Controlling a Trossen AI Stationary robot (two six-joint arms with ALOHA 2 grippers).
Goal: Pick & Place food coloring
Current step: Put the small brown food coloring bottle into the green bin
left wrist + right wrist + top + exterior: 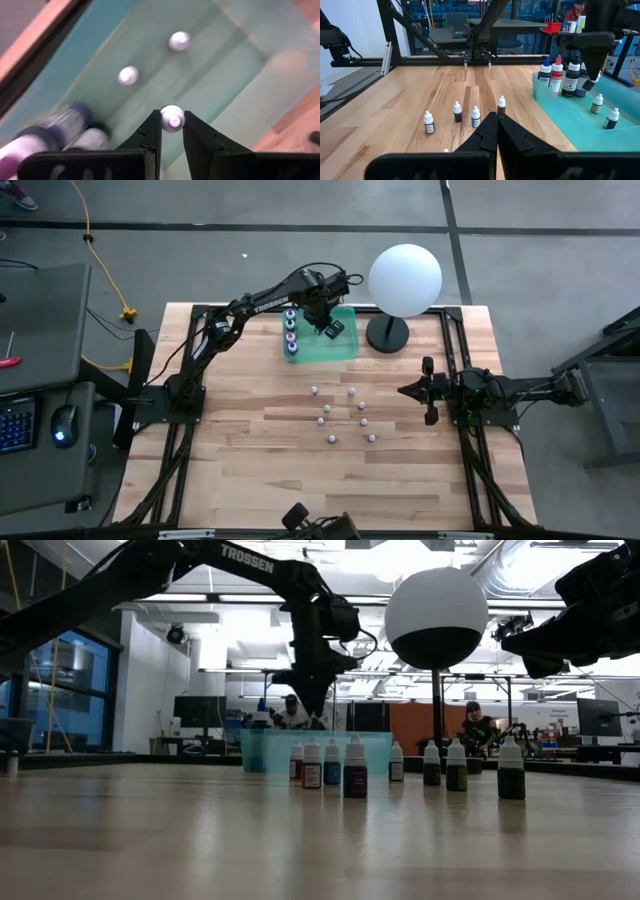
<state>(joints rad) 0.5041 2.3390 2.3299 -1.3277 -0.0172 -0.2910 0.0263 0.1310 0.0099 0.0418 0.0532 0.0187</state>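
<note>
The small bottle's (171, 120) body is hidden under its white cap, which the left tool (171, 131) pinches from both sides above the teal tray (345, 348) at the desk's (250, 470) far edge. Bottle labels are too small to read. The left arm reaches across with its wrist pointing down; "TROSSEN" shows on its link. Loose food coloring bottles (340, 415) stand mid-desk, others in the tray's left end. The right tool (497, 131) is closed and empty, at the right side.
</note>
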